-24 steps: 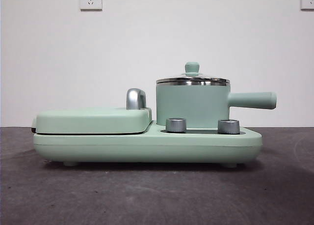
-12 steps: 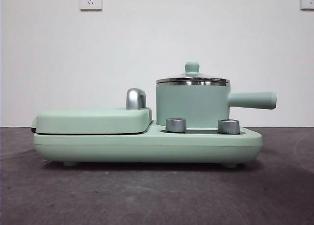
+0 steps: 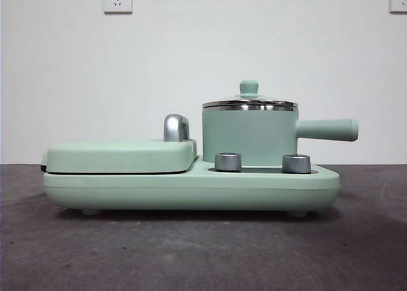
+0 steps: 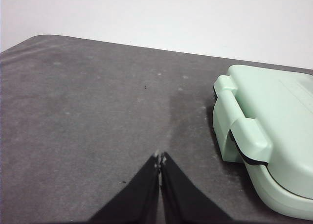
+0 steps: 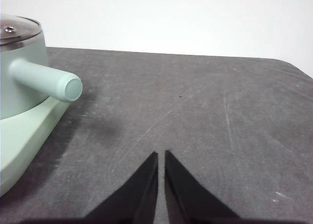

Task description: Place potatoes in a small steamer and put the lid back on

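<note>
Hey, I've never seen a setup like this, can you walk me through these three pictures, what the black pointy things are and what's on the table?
This is a two-armed robot at a dark grey table. One picture looks level across the table; the other two come from cameras on each arm's wrist.

The black points are each arm's end effector: the left end effector and right end effector, both closed and holding nothing.

On the table sits a mint-green cooking appliance with a flat griddle cover. On it stands a small mint-green steamer pot with a straight side handle, covered by a round glass lid with a steel rim and green knob. No potato shows in any view.
</note>
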